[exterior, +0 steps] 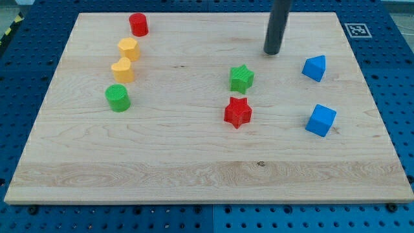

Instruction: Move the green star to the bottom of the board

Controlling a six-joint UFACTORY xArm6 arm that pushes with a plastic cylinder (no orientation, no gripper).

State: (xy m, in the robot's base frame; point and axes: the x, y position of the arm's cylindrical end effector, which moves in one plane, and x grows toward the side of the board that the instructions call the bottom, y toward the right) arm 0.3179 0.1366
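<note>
The green star (241, 78) lies on the wooden board (194, 168), right of centre. A red star (237, 112) lies just below it, a small gap between them. My tip (272, 52) is on the board above and to the right of the green star, apart from it. The dark rod rises from the tip out of the view's top.
A red cylinder (138, 24), two yellow blocks (128, 48) (122, 70) and a green cylinder (118, 98) form a column at the view's left. Two blue blocks (314, 67) (321, 120) lie at the right. A marker tag (356, 30) sits at the top right corner.
</note>
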